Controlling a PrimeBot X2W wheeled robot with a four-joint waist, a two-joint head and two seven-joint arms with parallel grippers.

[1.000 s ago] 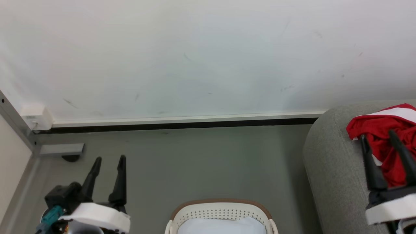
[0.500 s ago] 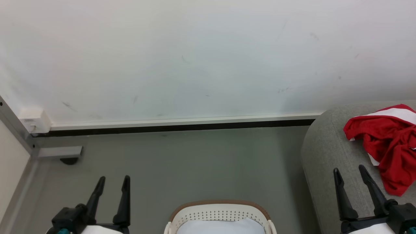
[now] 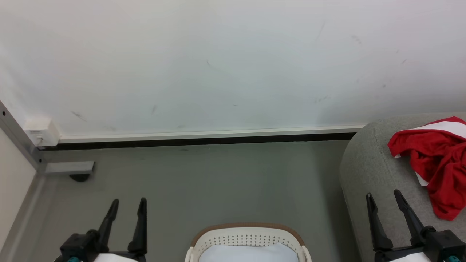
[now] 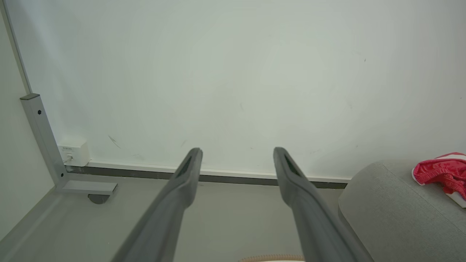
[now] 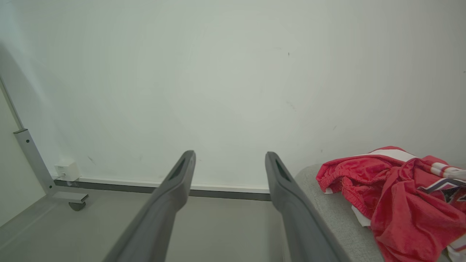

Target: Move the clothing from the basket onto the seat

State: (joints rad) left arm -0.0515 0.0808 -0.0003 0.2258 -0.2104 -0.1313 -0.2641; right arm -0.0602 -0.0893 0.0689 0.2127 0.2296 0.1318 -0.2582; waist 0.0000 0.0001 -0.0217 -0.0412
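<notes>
Red clothing [image 3: 435,162] with white bands lies crumpled on the grey seat [image 3: 375,174] at the right; it also appears as clothing [image 5: 397,196] on the seat [image 5: 335,218] in the right wrist view and clothing [image 4: 442,173] in the left wrist view. The cream basket [image 3: 247,240] with a tan rim stands at the bottom centre, a plain white cloth [image 3: 247,253] showing inside. My left gripper [image 3: 129,201] is open over the floor, left of the basket. My right gripper [image 3: 383,194] is open above the seat's near edge, empty, left of the clothing.
A white wall with a dark baseboard [image 3: 204,140] runs behind the grey floor. A grey metal post [image 3: 18,140] with a foot and caster [image 3: 79,177] stands at the left, beside a small white box [image 3: 40,131].
My right gripper has drawn back from over the red clothing to the lower left, leaving the clothing on the seat. My left gripper has sunk lower in the head view.
</notes>
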